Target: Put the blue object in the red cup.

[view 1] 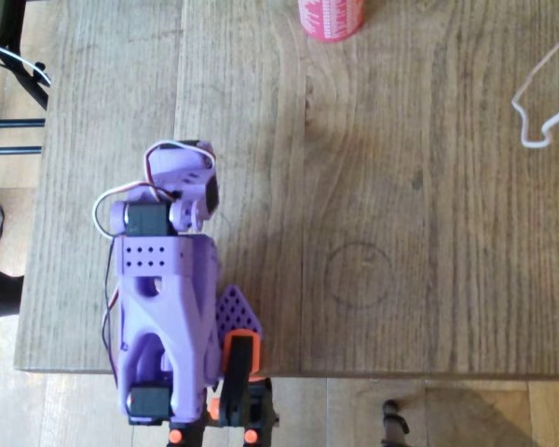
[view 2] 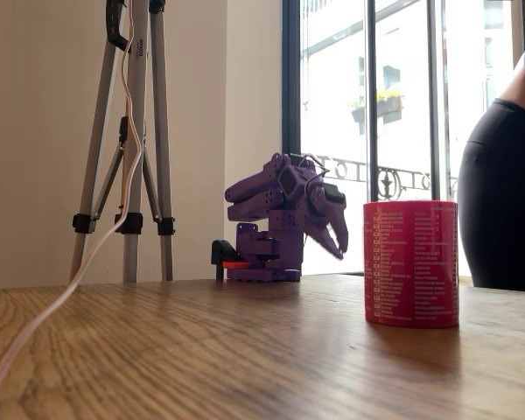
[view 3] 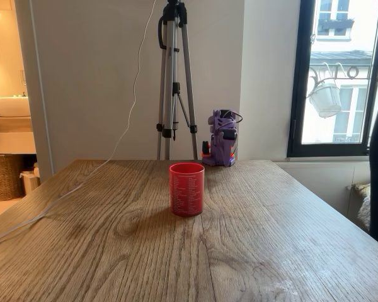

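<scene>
One red cup [view 3: 186,189] stands upright on the bench [view 3: 252,239], well apart from the purple arm [view 1: 163,307], which sits folded at the far edge of the bench in both fixed views. In the overhead view the cup [view 1: 332,19] shows at the top edge of the frame, and the arm lies along the bottom-left edge.

Task status: no blue object can be made out on the bare bench surface in any view. The inside of the cup is hidden from all three cameras, so it cannot be determined whether the blue object already lies in the cup or is located somewhere outside the frames. The scene therefore fits either condition: object in the cup, or object not yet on the bench.

Fingers: in a fixed view the fingers [view 2: 334,236] point downward and toward the cup, hanging above the bench without touching it. They appear closed or nearly closed, with nothing visible between them; at this size the exact gap cannot be told. In the overhead view the gripper [view 1: 197,200] is seen end-on, and no object is held.

A white cable [view 1: 540,102] lies on the bench near the right edge. A tripod [view 3: 173,82] stands behind the bench.
</scene>
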`<state>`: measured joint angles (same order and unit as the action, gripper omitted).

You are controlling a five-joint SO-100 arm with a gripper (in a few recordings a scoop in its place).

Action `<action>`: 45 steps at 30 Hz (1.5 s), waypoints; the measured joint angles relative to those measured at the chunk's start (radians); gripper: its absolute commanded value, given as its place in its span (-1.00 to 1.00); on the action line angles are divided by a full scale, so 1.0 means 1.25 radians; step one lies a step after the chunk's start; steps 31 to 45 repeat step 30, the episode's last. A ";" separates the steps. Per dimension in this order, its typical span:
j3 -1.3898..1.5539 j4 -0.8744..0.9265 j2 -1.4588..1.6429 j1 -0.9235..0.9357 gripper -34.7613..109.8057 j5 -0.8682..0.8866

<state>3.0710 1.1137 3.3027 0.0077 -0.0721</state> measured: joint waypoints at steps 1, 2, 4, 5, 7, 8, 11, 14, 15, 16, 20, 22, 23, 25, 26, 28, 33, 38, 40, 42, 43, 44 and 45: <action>0.000 0.000 -0.004 0.004 -0.52 0.000; 0.000 0.000 0.000 0.007 -0.51 0.000; 0.000 0.000 0.001 0.017 -0.51 0.001; 0.000 0.000 0.000 0.023 -0.48 0.007; 0.000 0.000 0.001 0.032 -0.51 0.013; 0.000 0.000 0.001 0.032 -0.51 0.013; 0.000 0.000 0.001 0.032 -0.51 0.015; 0.000 0.000 0.001 0.037 -0.51 0.016; 0.000 0.000 0.001 0.038 -0.51 0.016; 0.000 0.000 0.001 0.037 -0.51 0.016; 0.000 0.000 0.001 0.037 -0.51 0.016; 0.000 0.000 0.001 0.037 -0.51 0.016; 0.000 0.000 0.001 0.037 -0.51 0.016; 0.000 0.000 0.001 0.037 -0.51 0.016; 0.000 0.000 0.001 0.037 -0.51 0.016; 0.000 0.000 0.001 0.037 -0.51 0.016; 0.000 0.000 0.001 0.037 -0.51 0.016; 0.000 0.000 0.001 0.037 -0.51 0.016; 0.000 0.000 0.001 0.037 -0.51 0.016; 0.000 0.000 0.001 0.037 -0.51 0.016; 0.000 0.000 0.001 0.037 -0.51 0.016; 0.000 0.000 0.001 0.037 -0.51 0.016; 0.000 0.000 0.001 0.037 -0.51 0.016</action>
